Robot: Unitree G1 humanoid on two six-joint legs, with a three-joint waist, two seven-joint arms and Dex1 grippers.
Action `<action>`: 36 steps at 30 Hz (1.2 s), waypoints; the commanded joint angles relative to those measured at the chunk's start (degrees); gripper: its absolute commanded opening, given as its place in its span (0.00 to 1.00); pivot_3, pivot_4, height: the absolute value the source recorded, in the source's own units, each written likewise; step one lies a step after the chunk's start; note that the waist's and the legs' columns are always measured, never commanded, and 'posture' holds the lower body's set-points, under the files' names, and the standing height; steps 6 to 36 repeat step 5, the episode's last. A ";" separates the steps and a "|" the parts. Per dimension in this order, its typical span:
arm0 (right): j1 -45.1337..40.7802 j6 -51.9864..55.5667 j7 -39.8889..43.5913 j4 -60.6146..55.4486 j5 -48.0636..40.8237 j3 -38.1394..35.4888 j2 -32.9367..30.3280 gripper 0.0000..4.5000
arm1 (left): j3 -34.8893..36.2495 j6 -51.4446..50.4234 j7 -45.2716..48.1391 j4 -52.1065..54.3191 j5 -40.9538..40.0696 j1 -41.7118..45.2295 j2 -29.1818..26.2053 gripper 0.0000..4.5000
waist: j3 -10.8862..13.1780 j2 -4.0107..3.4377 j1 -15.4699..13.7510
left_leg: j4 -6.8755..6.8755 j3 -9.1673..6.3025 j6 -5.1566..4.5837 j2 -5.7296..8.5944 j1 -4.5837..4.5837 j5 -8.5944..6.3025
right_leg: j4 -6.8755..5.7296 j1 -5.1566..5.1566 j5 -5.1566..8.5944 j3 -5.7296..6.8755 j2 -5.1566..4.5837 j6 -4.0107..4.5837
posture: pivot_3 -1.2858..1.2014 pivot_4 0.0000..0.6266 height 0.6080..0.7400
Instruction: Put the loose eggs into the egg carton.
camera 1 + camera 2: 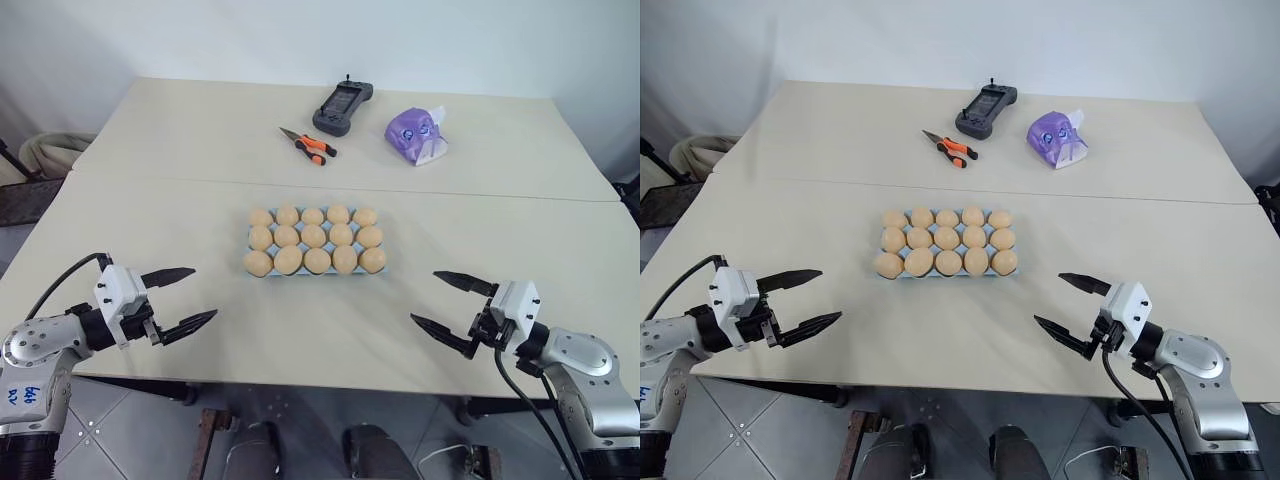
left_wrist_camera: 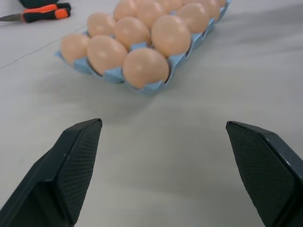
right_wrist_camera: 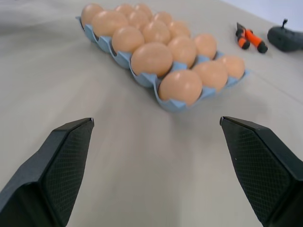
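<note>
Nearest the head camera, two grippers hang over the near edge of the beige table, both with jaws spread wide and holding nothing. Seen from the left eye, the left gripper sits at about eight o'clock from the egg carton, the right gripper at about four o'clock; both stay well apart from it. That carton is a light blue moulded tray with a scalloped rim, lying mid-table, and smooth tan-orange eggs fill all three rows of five. At twelve o'clock beyond it lie orange-handled pliers, a dark grey handheld controller and a crumpled purple packet.

From the left wrist, black fingers with a fine cross-hatched pad texture frame bare matte tabletop; the carton's corner and its rounded eggs lie ahead, pliers behind.

From the right wrist, similar wedge-shaped fingers stand wide apart, the filled carton ahead, pliers and controller past it.
</note>
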State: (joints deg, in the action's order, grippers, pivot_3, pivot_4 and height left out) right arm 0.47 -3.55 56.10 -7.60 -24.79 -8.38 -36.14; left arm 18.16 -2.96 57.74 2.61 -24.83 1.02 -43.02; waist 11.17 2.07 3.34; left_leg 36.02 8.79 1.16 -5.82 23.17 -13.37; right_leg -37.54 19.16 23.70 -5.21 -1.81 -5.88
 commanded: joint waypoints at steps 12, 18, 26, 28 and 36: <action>-1.03 0.87 0.38 -1.42 -1.75 -2.00 -0.63 1.00 | 0.01 -3.84 -4.90 4.17 0.53 1.81 -0.15 0.99 | 0.00 0.00 0.07 | 0.00 0.01 0.13 -0.02 0.01 0.05 | 0.06 0.00 0.01 -0.02 0.06 0.01 | 0.52 0.24 1.00; -1.03 0.87 0.38 -1.42 -1.75 -2.00 -0.63 1.00 | 0.01 -3.84 -4.90 4.17 0.53 1.81 -0.15 0.99 | 0.00 0.00 0.07 | 0.00 0.01 0.13 -0.02 0.01 0.05 | 0.06 0.00 0.01 -0.02 0.06 0.01 | 0.52 0.24 1.00; -1.03 0.87 0.38 -1.42 -1.75 -2.00 -0.63 1.00 | 0.01 -3.84 -4.90 4.17 0.53 1.81 -0.15 0.99 | 0.00 0.00 0.07 | 0.00 0.01 0.13 -0.02 0.01 0.05 | 0.06 0.00 0.01 -0.02 0.06 0.01 | 0.52 0.24 1.00; -1.03 0.87 0.38 -1.42 -1.75 -2.00 -0.63 1.00 | 0.01 -3.84 -4.90 4.17 0.53 1.81 -0.15 0.99 | 0.00 0.00 0.07 | 0.00 0.01 0.13 -0.02 0.01 0.05 | 0.06 0.00 0.01 -0.02 0.06 0.01 | 0.52 0.24 1.00; -1.03 0.87 0.38 -1.42 -1.75 -2.00 -0.63 1.00 | 0.01 -3.84 -4.90 4.17 0.53 1.81 -0.15 0.99 | 0.00 0.00 0.07 | 0.00 0.01 0.13 -0.02 0.01 0.05 | 0.06 0.00 0.01 -0.02 0.06 0.01 | 0.52 0.24 1.00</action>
